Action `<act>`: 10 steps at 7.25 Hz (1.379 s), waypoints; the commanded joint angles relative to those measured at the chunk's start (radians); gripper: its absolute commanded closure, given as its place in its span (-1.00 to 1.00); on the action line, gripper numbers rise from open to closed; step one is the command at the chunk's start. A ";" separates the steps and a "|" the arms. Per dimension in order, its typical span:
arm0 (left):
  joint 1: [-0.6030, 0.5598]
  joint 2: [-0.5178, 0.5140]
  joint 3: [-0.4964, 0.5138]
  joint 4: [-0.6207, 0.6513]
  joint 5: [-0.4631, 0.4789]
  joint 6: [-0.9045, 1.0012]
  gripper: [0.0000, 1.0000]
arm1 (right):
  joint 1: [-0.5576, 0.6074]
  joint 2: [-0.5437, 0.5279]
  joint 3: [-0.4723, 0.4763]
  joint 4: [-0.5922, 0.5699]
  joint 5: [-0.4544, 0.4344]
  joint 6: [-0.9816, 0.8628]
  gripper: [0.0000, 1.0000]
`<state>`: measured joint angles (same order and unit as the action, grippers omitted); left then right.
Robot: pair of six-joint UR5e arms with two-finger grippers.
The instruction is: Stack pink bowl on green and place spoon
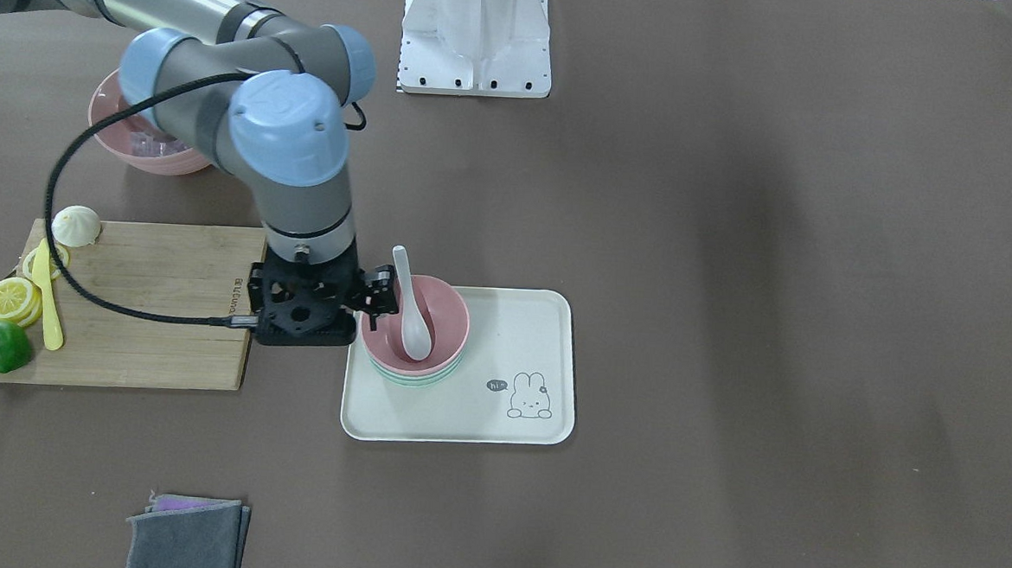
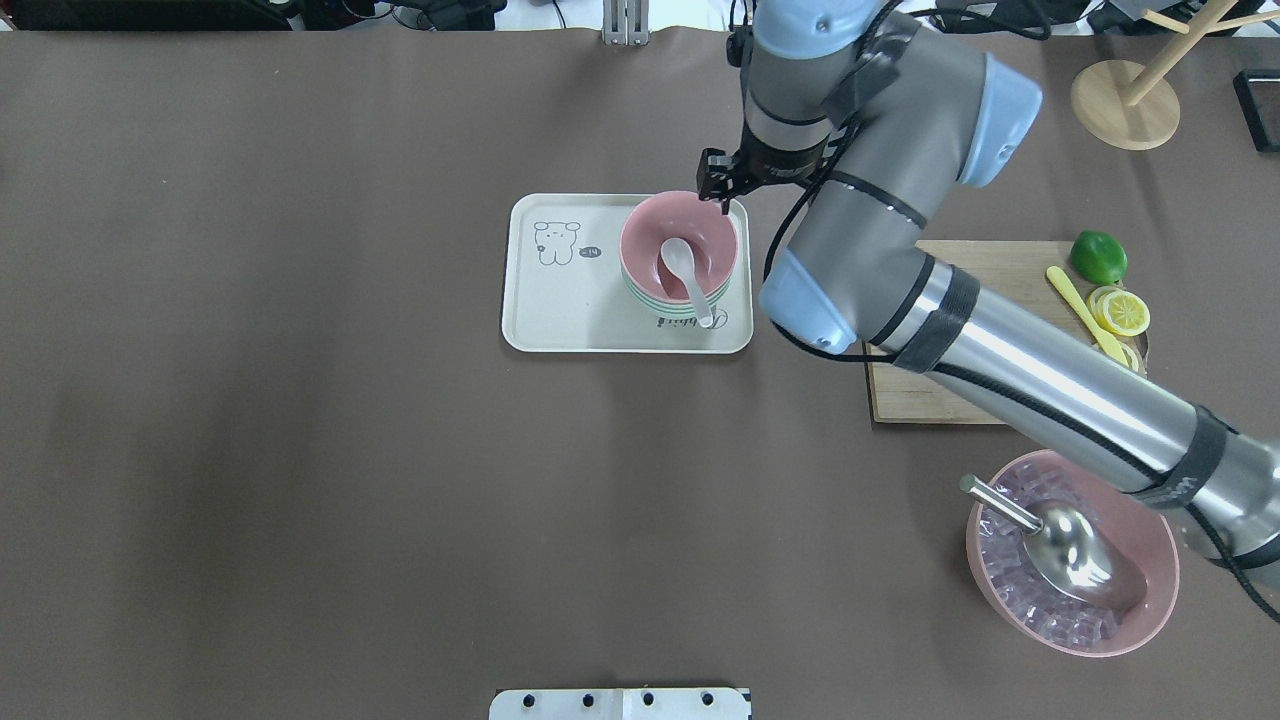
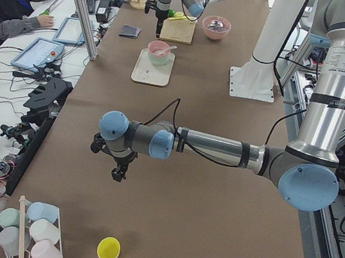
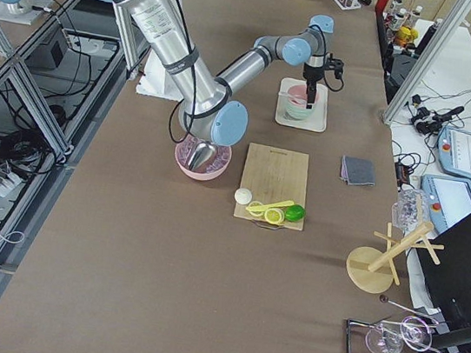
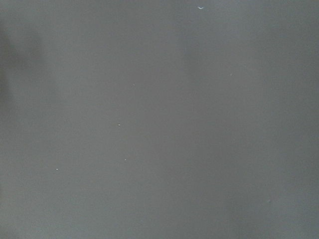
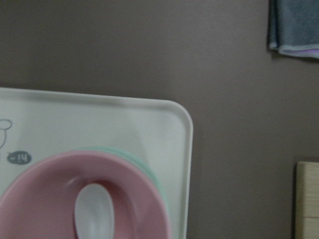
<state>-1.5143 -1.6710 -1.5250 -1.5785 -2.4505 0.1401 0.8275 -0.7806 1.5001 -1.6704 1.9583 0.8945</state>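
The pink bowl [image 1: 440, 311] sits nested on the green bowl [image 1: 414, 380], whose rim shows just below it, on the white rabbit tray [image 1: 511, 353]. The white spoon [image 1: 413, 314] lies in the pink bowl with its handle leaning on the rim. My right gripper [image 1: 380, 296] is just beside that rim, away from the spoon handle, and looks open and empty. The right wrist view shows the pink bowl [image 6: 45, 194], the spoon [image 6: 93, 214] and the green rim [image 6: 152, 177]. My left gripper [image 3: 119, 160] shows only in the exterior left view, over bare table; it is empty, but I cannot tell whether it is open.
A wooden cutting board [image 1: 150, 300] with a lime [image 1: 3, 346], lemon slices [image 1: 12, 297] and a yellow knife [image 1: 50, 308] lies beside the tray. A pink ice bowl [image 2: 1075, 560] holds a metal scoop. A grey cloth [image 1: 185, 536] lies near the front edge.
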 commanded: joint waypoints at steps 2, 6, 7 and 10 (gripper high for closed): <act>-0.139 0.011 -0.058 0.163 0.051 0.171 -0.98 | 0.291 -0.144 0.055 0.000 0.207 -0.236 -1.00; -0.164 0.108 -0.176 0.236 0.157 0.202 -0.98 | 0.595 -0.423 0.048 -0.037 0.249 -0.814 -1.00; -0.162 0.094 -0.181 0.242 0.141 0.187 -0.98 | 0.642 -0.501 0.051 -0.031 0.248 -0.845 -1.00; -0.168 0.108 -0.175 0.230 0.051 0.182 -0.98 | 0.777 -0.723 0.063 0.048 0.245 -0.924 -1.00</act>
<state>-1.6813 -1.5655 -1.7034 -1.3454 -2.3780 0.3222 1.5595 -1.4120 1.5583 -1.6793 2.2054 -0.0138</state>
